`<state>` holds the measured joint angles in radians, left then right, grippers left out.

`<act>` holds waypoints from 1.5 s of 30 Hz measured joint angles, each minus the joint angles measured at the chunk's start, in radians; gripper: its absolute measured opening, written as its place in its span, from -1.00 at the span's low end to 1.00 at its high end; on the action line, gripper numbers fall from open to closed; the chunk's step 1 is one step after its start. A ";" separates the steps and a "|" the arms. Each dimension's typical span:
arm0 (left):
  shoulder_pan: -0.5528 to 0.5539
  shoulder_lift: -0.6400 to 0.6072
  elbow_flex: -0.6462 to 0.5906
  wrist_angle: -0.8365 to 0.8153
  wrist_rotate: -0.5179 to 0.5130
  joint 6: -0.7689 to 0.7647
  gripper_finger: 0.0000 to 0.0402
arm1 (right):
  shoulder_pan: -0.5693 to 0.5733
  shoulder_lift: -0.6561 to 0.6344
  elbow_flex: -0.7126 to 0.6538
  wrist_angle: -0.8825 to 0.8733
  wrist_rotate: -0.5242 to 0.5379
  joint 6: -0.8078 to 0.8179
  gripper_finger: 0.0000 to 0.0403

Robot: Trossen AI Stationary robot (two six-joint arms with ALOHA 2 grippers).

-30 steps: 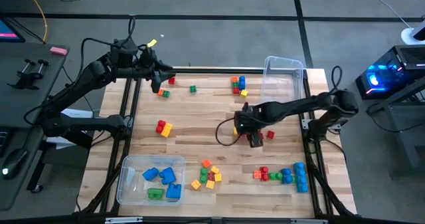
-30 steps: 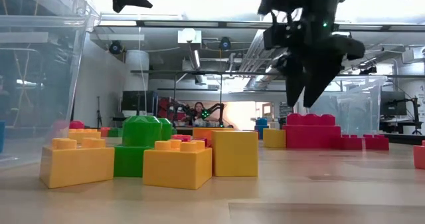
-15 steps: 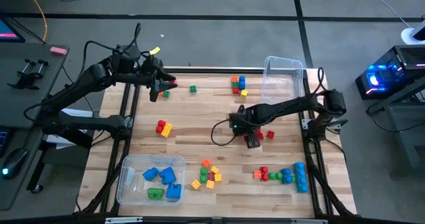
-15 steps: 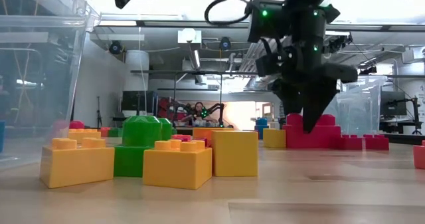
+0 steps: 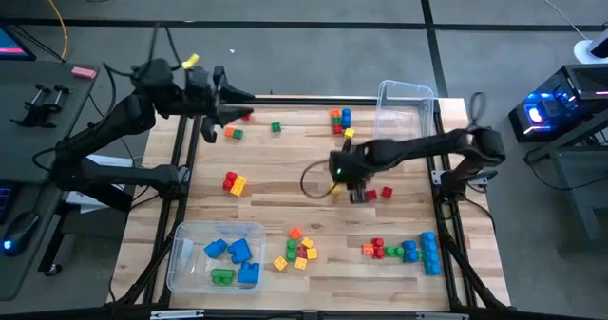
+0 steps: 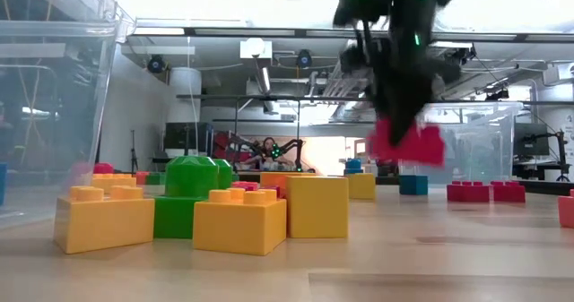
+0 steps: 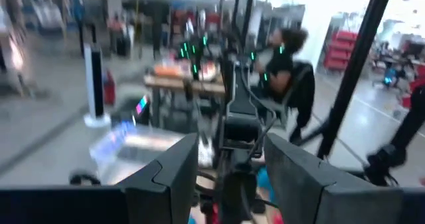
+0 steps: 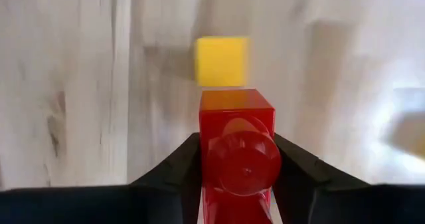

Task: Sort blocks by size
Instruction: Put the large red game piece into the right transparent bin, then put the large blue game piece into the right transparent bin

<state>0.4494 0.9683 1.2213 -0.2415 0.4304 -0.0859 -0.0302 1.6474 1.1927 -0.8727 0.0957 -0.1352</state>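
My right gripper (image 5: 353,189) hangs over the middle right of the table, shut on a red brick (image 6: 408,147) that is off the wood. The right wrist view shows the brick (image 8: 238,151) between the two fingers, with a small yellow cube (image 8: 222,61) on the table below. My left gripper (image 5: 239,103) is open and empty, raised over the table's far left edge; its wrist view (image 7: 232,177) looks level into the room. Other blocks lie in loose groups on the table, some resting on their undersides and some on their sides. My right gripper pinches the red brick between its two fingers, one on each of two opposite side faces (image 8: 207,159). The fingers come from above, pointing down. The brick hangs below the gripper, lifted clear of the table and slightly tilted (image 6: 421,150).
A clear bin (image 5: 180,263) at the near left holds blue and green bricks. Another clear bin (image 5: 408,97) stands at the far right. Block groups lie at the far middle (image 5: 340,121), left (image 5: 234,182), near middle (image 5: 296,249) and near right (image 5: 408,249). Two small red blocks (image 5: 378,194) lie beside my right gripper.
My right gripper has gone down onto the red brick, shut on it and risen with it, so the brick is now lifted clear of the table. My left arm has drawn back toward the table's far left corner.
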 joint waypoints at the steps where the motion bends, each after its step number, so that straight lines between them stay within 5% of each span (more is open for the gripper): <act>1: 0.002 -0.002 0.000 0.026 -0.001 0.019 -0.20 | -0.008 -0.029 0.034 -0.014 0.026 0.003 -0.34; 8: 0.003 -0.003 0.000 0.115 -0.009 0.192 -0.20 | -0.116 -0.252 0.218 -0.101 0.357 0.041 -0.34; 12: 0.003 0.011 0.000 0.111 -0.030 0.163 -0.20 | -0.243 -0.349 0.204 -0.219 0.544 0.177 -0.34; 15: 0.004 0.039 0.000 0.086 -0.034 0.128 -0.20 | -0.356 -0.401 0.149 -0.241 0.580 0.317 -0.34; 21: -0.004 0.110 0.000 0.024 -0.033 0.027 -0.20 | -0.514 -0.425 0.063 -0.243 0.520 0.536 -0.29; 28: -0.021 0.140 0.000 -0.013 -0.029 0.000 -0.20 | -0.527 -0.426 0.092 -0.261 0.468 0.573 0.29; 33: -0.021 0.140 0.000 -0.024 -0.029 0.039 -0.20 | -0.506 -0.426 0.174 -0.276 0.358 0.575 0.41; 41: -0.017 0.140 0.000 -0.033 -0.029 0.114 -0.20 | -0.257 -0.424 0.245 -0.220 -0.052 0.706 0.43; 45: -0.017 0.140 0.000 -0.033 -0.053 0.115 -0.20 | -0.030 -0.401 0.198 -0.226 -0.127 0.873 0.43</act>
<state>0.4324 1.1080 1.2209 -0.2747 0.3770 0.0290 -0.0600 1.2465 1.3903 -1.0984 -0.0309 0.7380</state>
